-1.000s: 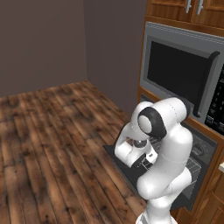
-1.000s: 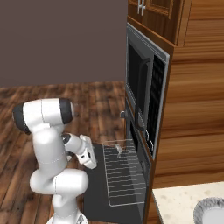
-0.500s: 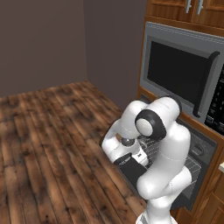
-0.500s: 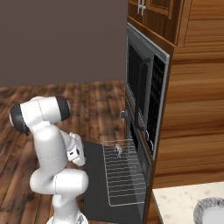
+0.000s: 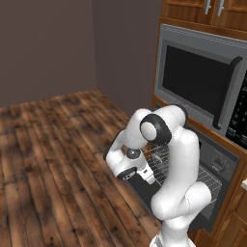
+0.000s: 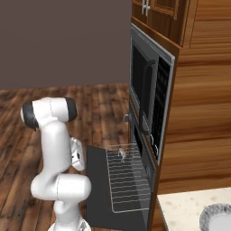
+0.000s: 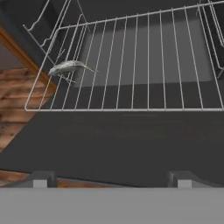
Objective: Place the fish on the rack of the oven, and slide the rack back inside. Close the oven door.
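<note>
Pale fish (image 7: pixel 66 67) on pulled-out wire rack (image 7: pixel 144 65), oven door (image 7: pixel 113 144) open flat

Pale grey fish (image 7: pixel 66 67) on silvery wire rack (image 7: pixel 140 61). Dark grey oven door (image 7: pixel 113 144). Brown wood-plank floor (image 5: pixel 43 154).

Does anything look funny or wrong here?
A little. The fish lies way off in one corner of the rack, not in the middle. The rack sticks out over the oven door, which hangs wide open. The tool is open and empty. Nothing is spilled or broken.
</note>
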Motion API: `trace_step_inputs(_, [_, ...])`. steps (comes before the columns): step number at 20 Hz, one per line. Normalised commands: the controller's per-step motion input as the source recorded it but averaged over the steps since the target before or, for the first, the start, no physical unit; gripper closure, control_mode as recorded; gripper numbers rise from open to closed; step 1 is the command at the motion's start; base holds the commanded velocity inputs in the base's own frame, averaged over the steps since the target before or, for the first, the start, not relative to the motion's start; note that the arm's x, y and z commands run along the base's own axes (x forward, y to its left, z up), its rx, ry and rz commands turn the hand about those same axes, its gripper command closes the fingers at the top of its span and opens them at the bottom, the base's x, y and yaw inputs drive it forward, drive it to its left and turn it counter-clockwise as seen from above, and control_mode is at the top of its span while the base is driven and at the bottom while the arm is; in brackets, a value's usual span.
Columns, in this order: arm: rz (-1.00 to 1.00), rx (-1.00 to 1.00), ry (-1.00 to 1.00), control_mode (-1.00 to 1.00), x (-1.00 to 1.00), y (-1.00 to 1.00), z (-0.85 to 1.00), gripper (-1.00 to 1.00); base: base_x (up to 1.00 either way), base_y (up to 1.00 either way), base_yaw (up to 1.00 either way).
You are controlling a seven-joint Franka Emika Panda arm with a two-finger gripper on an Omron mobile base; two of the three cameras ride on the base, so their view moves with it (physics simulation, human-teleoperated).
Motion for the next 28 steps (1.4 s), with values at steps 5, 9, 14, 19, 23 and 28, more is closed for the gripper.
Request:
trace_step_inputs(5, [-0.02, -0.01, -0.09, -1.00, 0.15, -0.05, -0.81, -1.00, 0.00, 0.00, 0.00])
trace_step_inputs(9, [0.00, 0.00, -0.14, -1.00, 0.19, -0.06, -0.80, -1.00, 0.00, 0.00, 0.00])
trace_step_inputs(14, [0.00, 0.00, -0.17, -1.00, 0.22, -0.17, -0.83, -1.00, 0.00, 0.00, 0.00])
trace_step_inputs(19, [-0.01, 0.00, -0.13, -1.00, 0.30, -0.44, -0.63, -1.00, 0.00, 0.00, 0.00])
trace_step_inputs(23, [-0.02, 0.00, -0.09, -1.00, 0.32, -0.45, -0.57, -1.00, 0.00, 0.00, 0.00])
trace_step_inputs(28, [-0.01, 0.00, -0.07, -1.00, 0.44, -0.13, -0.81, -1.00, 0.00, 0.00, 0.00])
